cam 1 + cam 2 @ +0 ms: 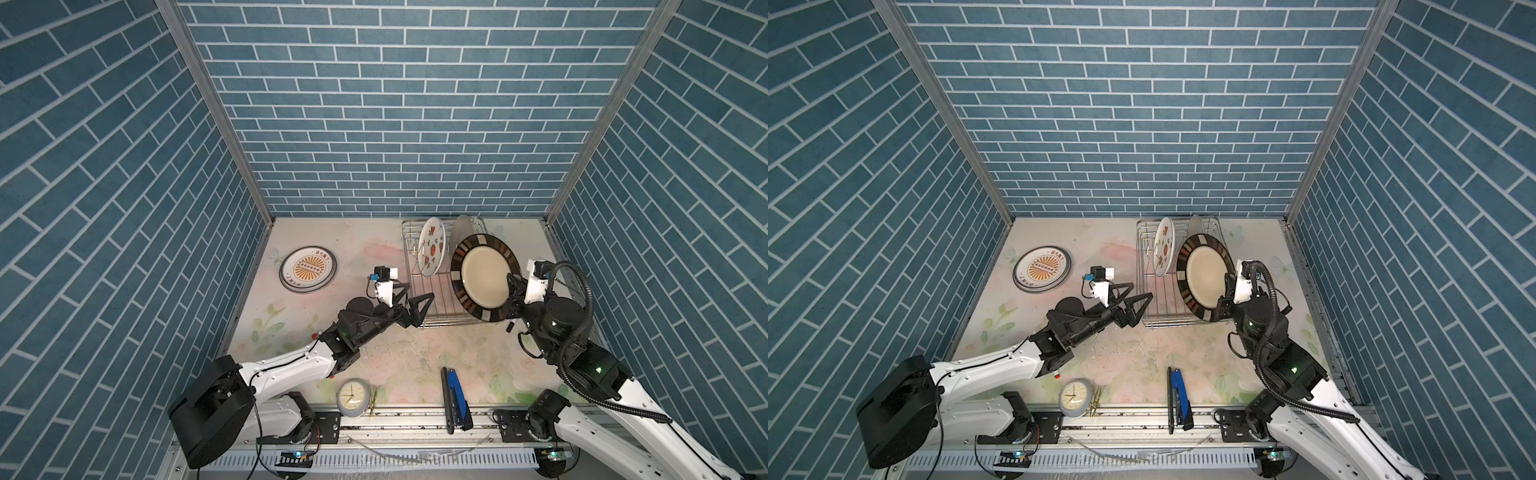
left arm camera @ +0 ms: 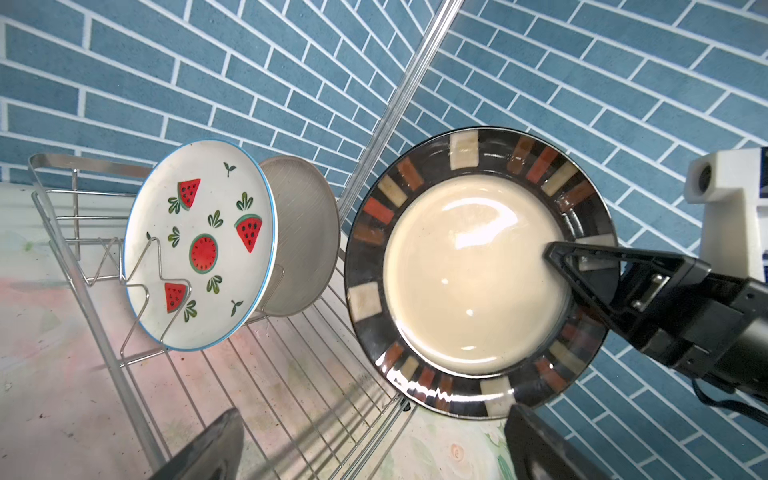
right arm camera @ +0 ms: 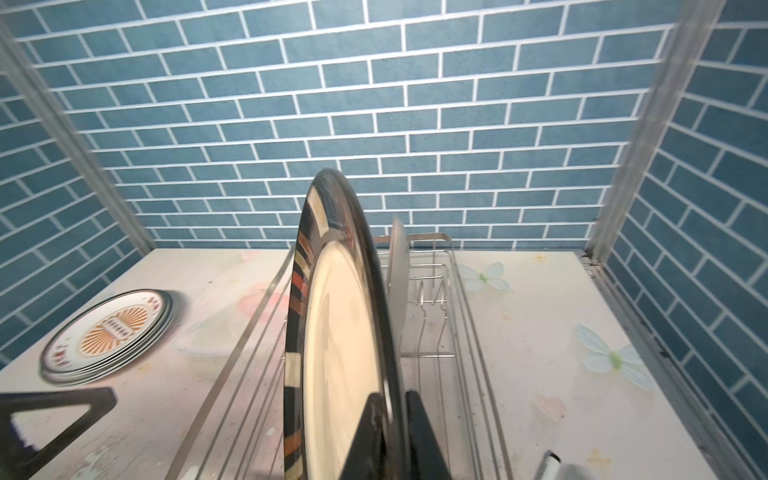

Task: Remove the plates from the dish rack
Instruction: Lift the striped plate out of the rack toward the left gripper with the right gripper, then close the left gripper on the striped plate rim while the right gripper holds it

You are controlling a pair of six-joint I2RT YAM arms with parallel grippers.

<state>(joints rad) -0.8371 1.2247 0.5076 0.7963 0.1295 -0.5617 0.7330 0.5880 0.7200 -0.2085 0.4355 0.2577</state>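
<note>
We see the floral counter (image 1: 365, 249) low in both top views, with the dish rack (image 1: 432, 309) right of centre. The dark-banded plate (image 1: 484, 276) hangs upright above the rack's right side, its rim clenched in our right claw (image 1: 510, 283). A stack of plates (image 1: 307, 269) lies flat at middle left. The watermelon plate (image 1: 432, 245) and grey plate (image 1: 462, 227) stand in the rack. Our left claw (image 1: 420, 291) gapes, released, at the rack's lower-left corner.

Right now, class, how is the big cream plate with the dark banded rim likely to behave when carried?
The round cream ceramic plate with the dark banded rim looks rigid and probably heavy, being the largest in view. Its glossy glaze may let it slip or pivot, since the right pincer pinches only one spot on the rim. Dropped, it would likely chip.
</note>
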